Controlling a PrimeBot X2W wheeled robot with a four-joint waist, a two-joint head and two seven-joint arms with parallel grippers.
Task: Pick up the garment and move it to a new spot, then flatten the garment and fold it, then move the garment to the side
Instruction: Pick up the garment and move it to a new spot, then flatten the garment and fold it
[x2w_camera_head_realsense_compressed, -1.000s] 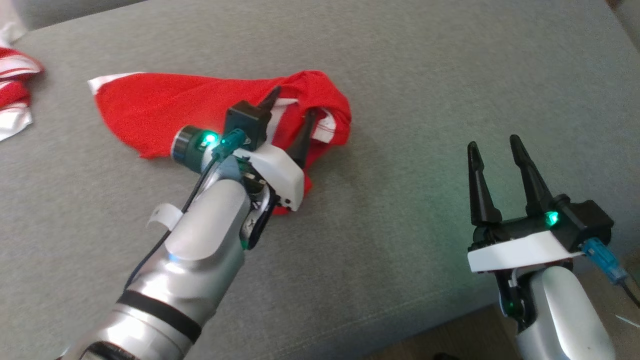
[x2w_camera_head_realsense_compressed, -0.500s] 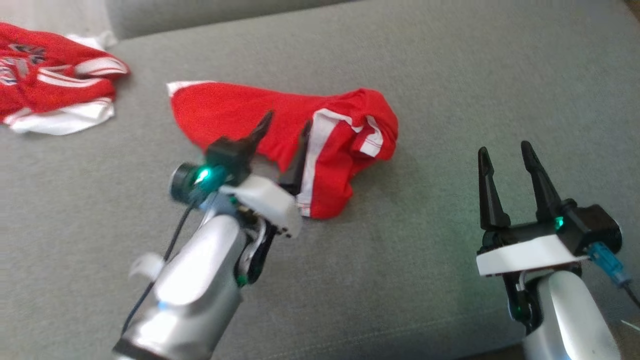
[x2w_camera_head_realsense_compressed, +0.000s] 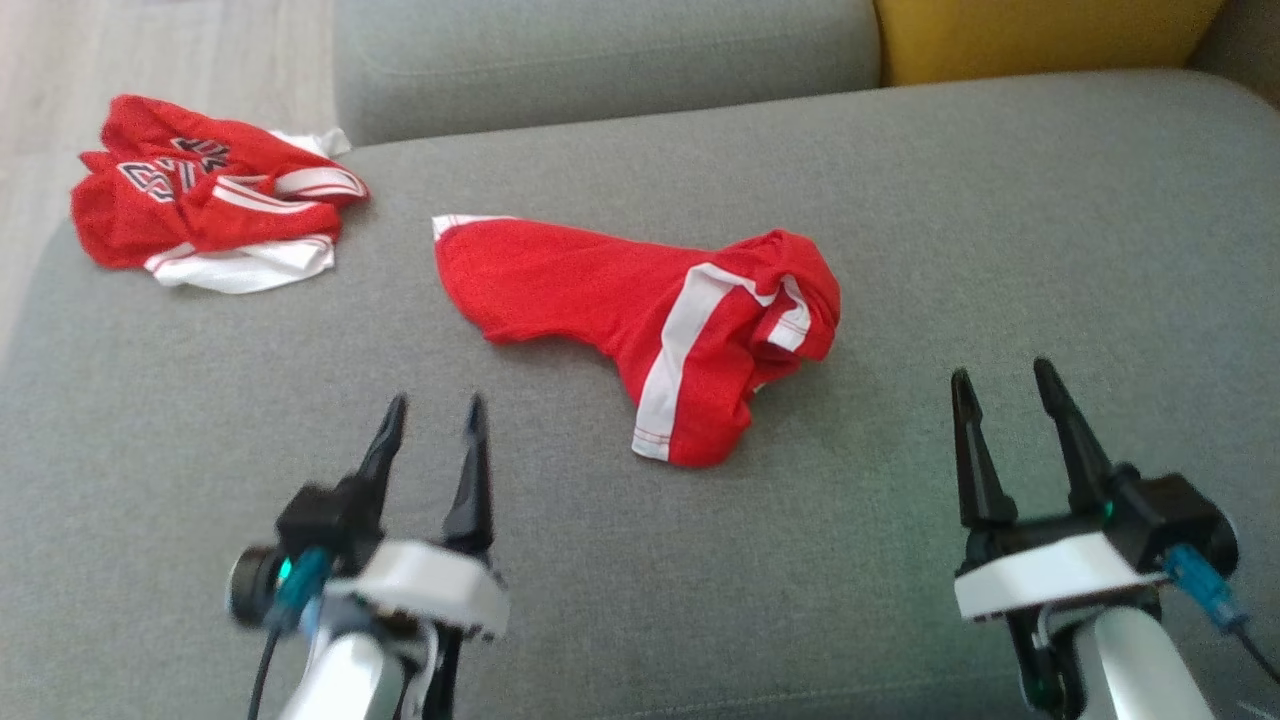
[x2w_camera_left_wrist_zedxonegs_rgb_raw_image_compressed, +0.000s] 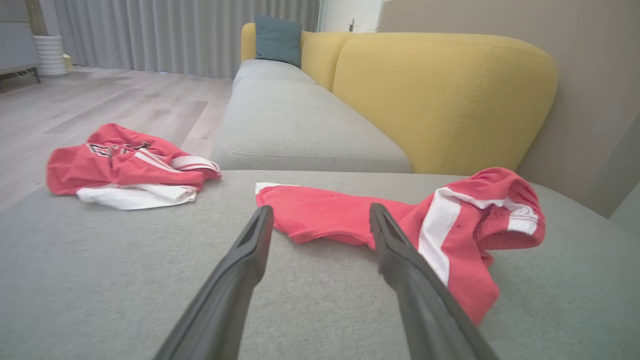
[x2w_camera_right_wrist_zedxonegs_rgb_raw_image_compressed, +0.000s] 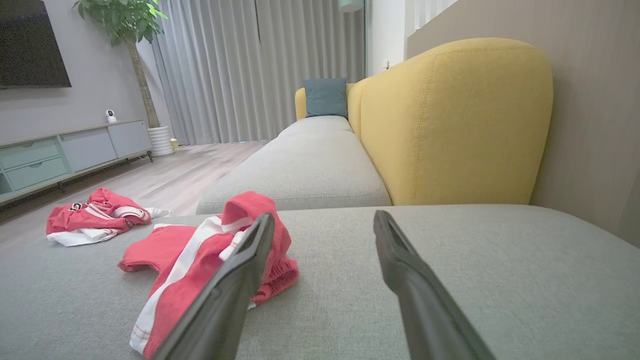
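A red garment (x2w_camera_head_realsense_compressed: 650, 320) with white stripes lies crumpled on the grey sofa seat (x2w_camera_head_realsense_compressed: 900, 200), its right end bunched up; it also appears as the garment (x2w_camera_left_wrist_zedxonegs_rgb_raw_image_compressed: 400, 225) in the left wrist view and the garment (x2w_camera_right_wrist_zedxonegs_rgb_raw_image_compressed: 200, 260) in the right wrist view. My left gripper (x2w_camera_head_realsense_compressed: 432, 412) is open, low at the left, short of the garment and holding nothing. My right gripper (x2w_camera_head_realsense_compressed: 1000, 385) is open at the lower right, apart from the garment, empty too.
A second red and white garment (x2w_camera_head_realsense_compressed: 210, 195) lies crumpled at the seat's far left corner. Another grey seat section (x2w_camera_head_realsense_compressed: 600, 50) and a yellow backrest (x2w_camera_head_realsense_compressed: 1040, 35) stand behind. Wooden floor (x2w_camera_head_realsense_compressed: 150, 60) lies beyond the left edge.
My left gripper has drawn back off the garment to the lower left, leaving it on the seat. The head camera has tilted, shifting the whole picture down and right.
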